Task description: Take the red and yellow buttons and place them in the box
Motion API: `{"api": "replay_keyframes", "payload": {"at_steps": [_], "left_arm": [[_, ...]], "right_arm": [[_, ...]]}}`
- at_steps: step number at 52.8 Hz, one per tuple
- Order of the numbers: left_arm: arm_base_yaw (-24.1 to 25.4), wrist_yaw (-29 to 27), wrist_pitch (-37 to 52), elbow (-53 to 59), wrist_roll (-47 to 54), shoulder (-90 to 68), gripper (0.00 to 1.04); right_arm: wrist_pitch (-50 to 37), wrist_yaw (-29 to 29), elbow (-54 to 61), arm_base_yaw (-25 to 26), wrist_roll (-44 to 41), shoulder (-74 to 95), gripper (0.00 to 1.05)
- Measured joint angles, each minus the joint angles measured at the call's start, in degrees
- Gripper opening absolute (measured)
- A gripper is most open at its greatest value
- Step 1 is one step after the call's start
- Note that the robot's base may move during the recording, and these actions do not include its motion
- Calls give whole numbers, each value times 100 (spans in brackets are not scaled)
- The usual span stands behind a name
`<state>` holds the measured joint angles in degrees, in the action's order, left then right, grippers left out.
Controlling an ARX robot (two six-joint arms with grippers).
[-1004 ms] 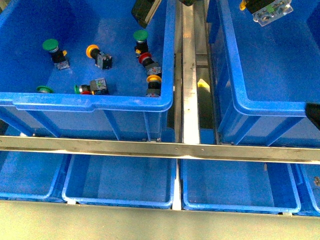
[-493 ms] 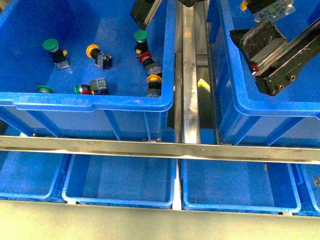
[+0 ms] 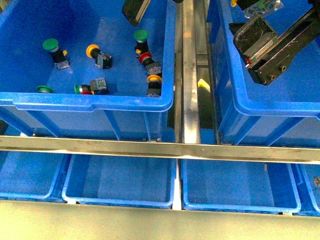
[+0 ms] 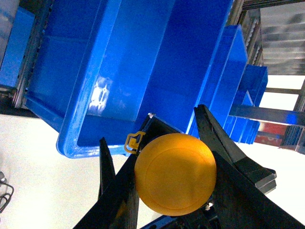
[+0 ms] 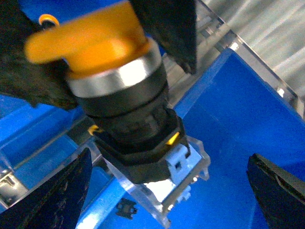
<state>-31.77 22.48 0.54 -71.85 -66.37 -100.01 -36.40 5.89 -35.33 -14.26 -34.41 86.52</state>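
The left claw (image 4: 151, 126) is clamped on a yellow button (image 4: 175, 172), high over the box's edge. The right claw (image 5: 95, 43) is open and empty above the box (image 3: 250, 107). No button shows on the box's visible floor. 1 red button (image 3: 145, 58) lies in the source crate, so most of the work likely remains.

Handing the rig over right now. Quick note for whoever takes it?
Left gripper shut on a yellow-capped button. Right gripper open and empty, above the box. Left not released yet. Red button lies in the source crate among green ones, with two orange-yellow caps, shade unclear. Left to do: drop both, then fetch the red.
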Motion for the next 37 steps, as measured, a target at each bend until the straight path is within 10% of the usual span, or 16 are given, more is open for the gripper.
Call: {"api": "replay_keyframes", "payload": {"at_steps": [37], "left_arm": [[42, -133, 28, 0, -85, -94, 35]], "right_arm": [[-44, -11, -107, -229, -127, 48, 98]]}}
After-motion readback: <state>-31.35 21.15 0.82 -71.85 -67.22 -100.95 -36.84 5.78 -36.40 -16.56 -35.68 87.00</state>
